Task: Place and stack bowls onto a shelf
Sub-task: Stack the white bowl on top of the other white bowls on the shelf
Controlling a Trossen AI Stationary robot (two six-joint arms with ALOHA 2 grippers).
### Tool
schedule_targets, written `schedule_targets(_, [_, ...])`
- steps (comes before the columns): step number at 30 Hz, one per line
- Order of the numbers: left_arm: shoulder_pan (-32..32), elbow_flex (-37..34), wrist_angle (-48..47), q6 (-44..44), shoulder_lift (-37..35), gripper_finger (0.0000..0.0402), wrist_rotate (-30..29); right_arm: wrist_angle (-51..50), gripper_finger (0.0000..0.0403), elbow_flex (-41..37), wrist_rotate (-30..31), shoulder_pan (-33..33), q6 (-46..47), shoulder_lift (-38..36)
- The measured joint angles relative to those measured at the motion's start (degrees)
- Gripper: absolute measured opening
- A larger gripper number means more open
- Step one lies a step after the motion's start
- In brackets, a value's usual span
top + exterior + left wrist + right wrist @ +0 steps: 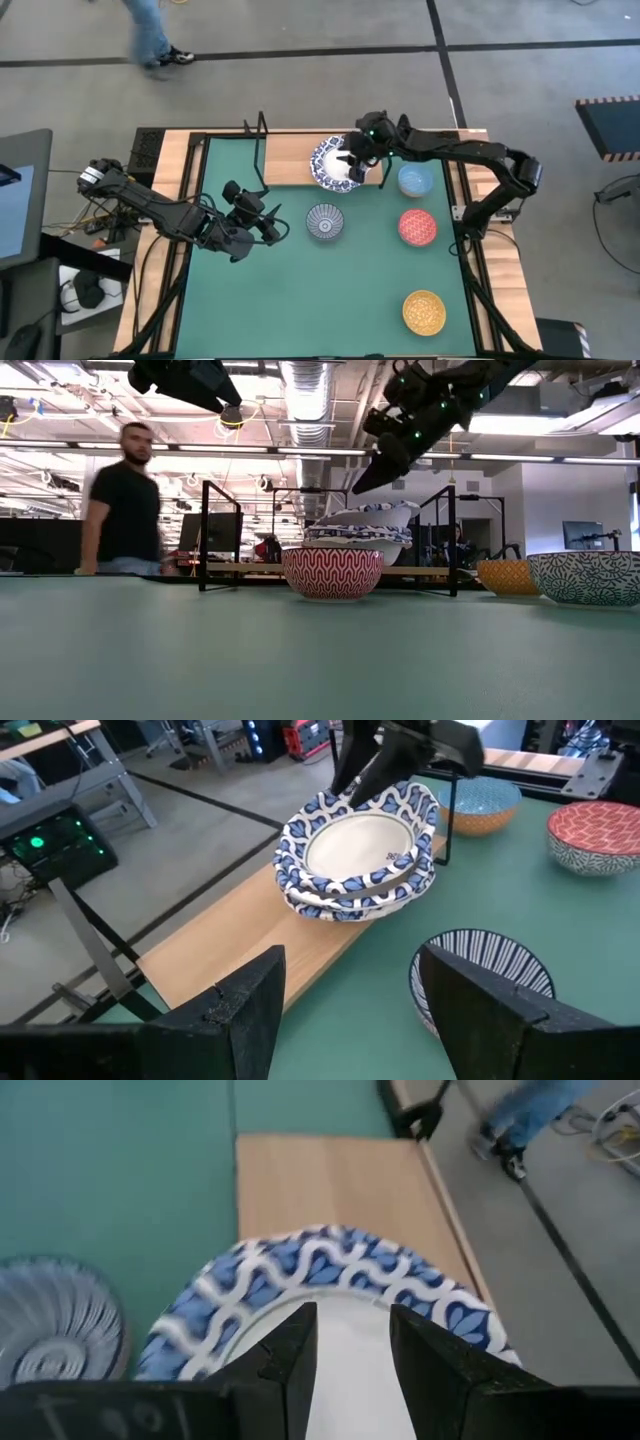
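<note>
A stack of wide blue-and-white bowls (333,165) sits on the wooden shelf board (290,160) at its right end. The top bowl (365,840) lies tilted in the stack. My right gripper (352,158) hovers just above that bowl's rim, fingers a little apart over its white centre (350,1370). My left gripper (272,222) is open and empty over the green mat, left of the grey-blue patterned bowl (324,221). The light blue bowl (415,180), the red bowl (418,227) and the yellow-gold bowl (424,311) stand on the mat at the right.
Black wire posts (262,130) rise at the shelf's left end, and another post (447,815) stands beside the stack. The board's left half (250,940) is bare. A person (125,500) walks past beyond the table.
</note>
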Motion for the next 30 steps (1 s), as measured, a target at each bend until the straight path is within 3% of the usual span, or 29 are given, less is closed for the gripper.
schedule_targets(10, [0.00, 0.00, -0.20, 0.02, -0.02, 0.0218, 0.74, -24.89, 0.0152, 9.90, 3.04, 3.95, -7.23, -0.02])
schedule_targets(14, [-0.02, 0.00, -0.42, 0.02, -0.01, 0.0218, 1.94, -31.92, 0.0152, 10.33, 3.04, 5.03, -7.79, -0.09])
schedule_targets(23, [-0.16, 0.00, -1.21, -1.10, -0.02, 0.0218, 1.99, -33.64, 0.0147, 7.28, 3.06, 5.35, -7.32, -0.07])
schedule_targets(30, [-0.20, 0.00, -1.70, -1.61, -0.02, 0.0218, 2.02, -26.13, 0.0116, 2.71, 3.06, 5.81, -6.25, 0.17])
